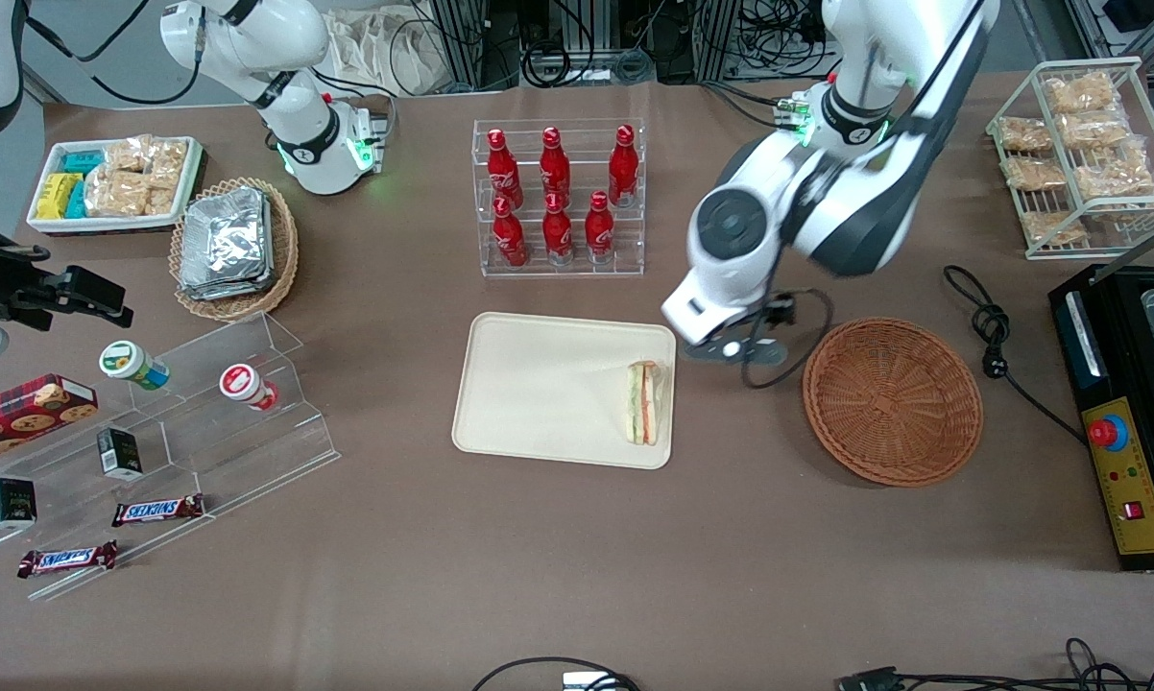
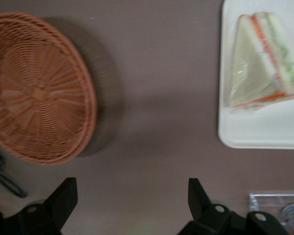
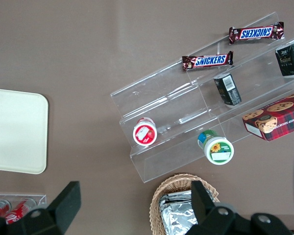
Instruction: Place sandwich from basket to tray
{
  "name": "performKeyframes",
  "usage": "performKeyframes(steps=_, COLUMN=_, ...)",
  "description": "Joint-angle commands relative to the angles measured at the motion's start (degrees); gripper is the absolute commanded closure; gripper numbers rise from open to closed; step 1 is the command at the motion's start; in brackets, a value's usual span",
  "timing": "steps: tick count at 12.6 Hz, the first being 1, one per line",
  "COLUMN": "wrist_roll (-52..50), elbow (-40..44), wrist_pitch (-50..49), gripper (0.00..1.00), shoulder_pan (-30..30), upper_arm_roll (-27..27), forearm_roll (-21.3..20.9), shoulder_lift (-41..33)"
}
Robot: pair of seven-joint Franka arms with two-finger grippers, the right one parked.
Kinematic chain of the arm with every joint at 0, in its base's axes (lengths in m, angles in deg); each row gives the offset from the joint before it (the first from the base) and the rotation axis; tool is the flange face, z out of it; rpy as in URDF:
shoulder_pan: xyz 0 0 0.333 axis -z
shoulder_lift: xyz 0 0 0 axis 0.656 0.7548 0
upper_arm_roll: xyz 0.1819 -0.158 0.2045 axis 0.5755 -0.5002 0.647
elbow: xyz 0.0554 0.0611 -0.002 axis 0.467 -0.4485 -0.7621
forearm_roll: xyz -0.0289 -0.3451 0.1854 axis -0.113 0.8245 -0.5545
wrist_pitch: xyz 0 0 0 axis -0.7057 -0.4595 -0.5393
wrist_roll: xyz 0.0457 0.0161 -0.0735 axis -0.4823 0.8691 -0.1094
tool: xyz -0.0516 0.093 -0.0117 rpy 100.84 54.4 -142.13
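The sandwich (image 1: 642, 403) (image 2: 264, 63), a clear-wrapped triangular wedge with orange and green filling, lies on the cream tray (image 1: 539, 384) (image 2: 264, 132), close to the tray edge nearest the basket. The round reddish-brown wicker basket (image 1: 892, 401) (image 2: 36, 88) stands on the table with nothing in it. My gripper (image 2: 132, 200) hangs open above the bare brown table between tray and basket, holding nothing. In the front view the white arm (image 1: 731, 250) covers most of it.
A clear rack of red bottles (image 1: 558, 197) stands farther from the front camera than the tray. A black cable with plug (image 1: 990, 331) lies beside the basket. A black machine (image 1: 1124, 413) and a wire rack of snack packets (image 1: 1081, 154) stand at the working arm's end.
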Motion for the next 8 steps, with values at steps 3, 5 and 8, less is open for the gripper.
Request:
performKeyframes(steps=3, wrist_roll=18.3, elbow=-2.9, wrist_pitch=-1.6, gripper=0.0, shoulder_pan=-17.1, upper_arm_roll=0.0, forearm_roll=6.6, shoulder_lift=-9.8)
performKeyframes(steps=5, wrist_roll=23.1, elbow=1.4, wrist_pitch=-4.0, gripper=0.0, shoulder_pan=-24.3, upper_arm_roll=0.0, forearm_roll=6.8, shoulder_lift=-8.8)
performKeyframes(steps=8, wrist_roll=23.4, elbow=9.6, wrist_pitch=-10.5, gripper=0.0, shoulder_pan=-28.9, upper_arm_roll=0.1, forearm_roll=6.8, shoulder_lift=-5.4)
